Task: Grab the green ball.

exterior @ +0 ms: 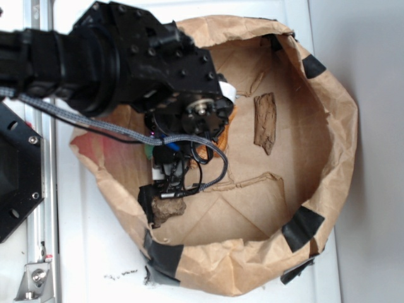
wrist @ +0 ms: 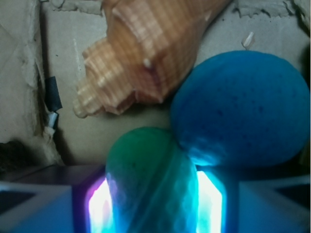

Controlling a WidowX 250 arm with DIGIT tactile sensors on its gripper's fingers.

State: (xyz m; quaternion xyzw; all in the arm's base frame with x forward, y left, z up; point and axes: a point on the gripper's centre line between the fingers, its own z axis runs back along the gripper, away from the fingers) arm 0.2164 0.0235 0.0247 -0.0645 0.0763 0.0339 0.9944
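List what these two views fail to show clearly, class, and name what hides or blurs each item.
- Green ball: exterior view, hidden under the arm; wrist view, blurred, its bottom cut off by the frame edge.
- Blue ball: hidden by the arm in the exterior view.
- Gripper: fingers washed out by glare; contact with the green ball unclear.
- Shell: top cut off in the wrist view.

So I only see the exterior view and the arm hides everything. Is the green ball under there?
Observer: Yes. The wrist view shows the green ball right between the gripper fingers.
Operator: Is anything next to it?
Observer: A blue ball sits beside it, seemingly touching it.
Operator: Anything else?
Observer: A tan spiral seashell lies just beyond both balls on the paper bag floor.
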